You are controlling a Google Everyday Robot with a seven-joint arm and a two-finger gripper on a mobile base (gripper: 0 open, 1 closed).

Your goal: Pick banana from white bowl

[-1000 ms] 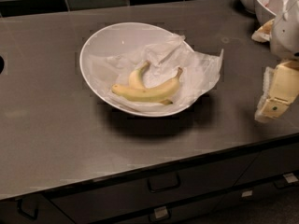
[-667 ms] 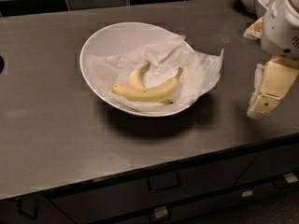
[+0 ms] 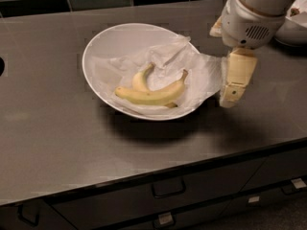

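Note:
The white bowl [image 3: 103, 47] sits on the dark counter, lined with crumpled white paper [image 3: 192, 75] that spills over its right rim. The banana [image 3: 151, 96], long, pale yellow, with a dark stem end at the right, lies across the bowl's front. A shorter, tighter-curved banana [image 3: 141, 77] with a greenish tip lies just behind it. My gripper [image 3: 231, 92] hangs at the bowl's right edge, above the paper's overhang, with one cream finger [image 3: 237, 73] pointing down. It holds nothing that I can see.
A smaller white bowl [image 3: 292, 30] stands at the far right behind the arm. Dark tiles run along the back wall. The counter's front edge drops to drawers with handles [image 3: 168, 188]. A dark round opening [image 3: 1, 66] shows at the left edge.
The gripper has moved left from the counter's right side to the bowl's right rim. The bananas and bowl have not moved.

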